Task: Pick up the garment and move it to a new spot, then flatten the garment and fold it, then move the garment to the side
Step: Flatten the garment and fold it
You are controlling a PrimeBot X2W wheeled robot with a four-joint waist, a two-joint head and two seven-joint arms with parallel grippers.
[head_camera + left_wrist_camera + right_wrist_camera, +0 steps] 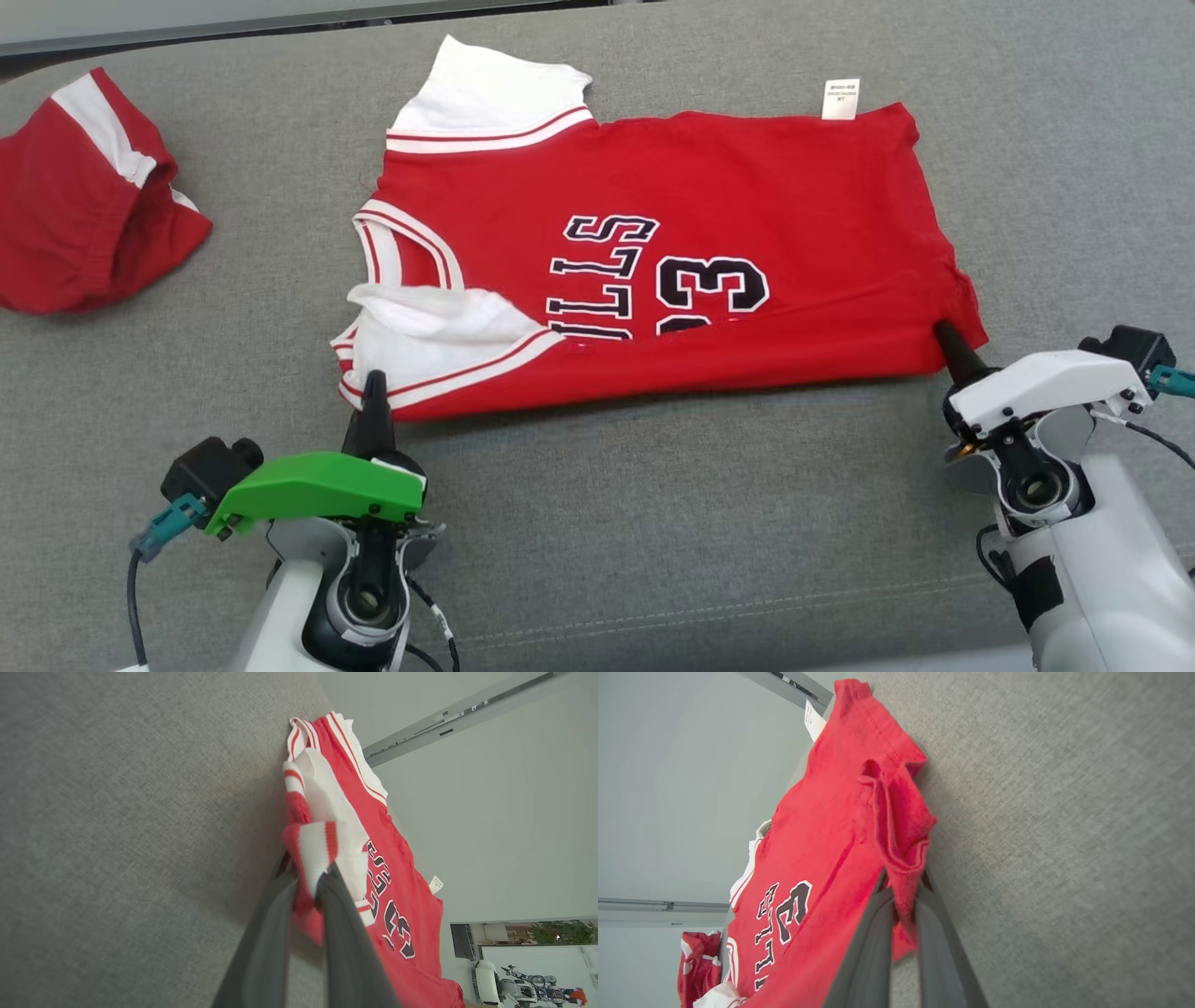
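A red basketball jersey (709, 196) with white sleeves and dark lettering lies sideways on the grey cushion, its near long edge folded over. My left gripper (373, 385) is shut on the jersey's (322, 844) near left corner, where a white, red-striped sleeve trim bunches between the fingers. At the opposite end my right gripper (945, 334) is shut on the jersey's (840, 826) red hem corner, whose cloth wrinkles around the fingertips. A white label (840, 99) sticks out at the far hem.
A second red garment with a white stripe (84, 196) lies crumpled at the far left of the grey cushion (653, 523). A seam runs along the cushion near its front edge. A wall and a rail lie beyond the cushion's far edge.
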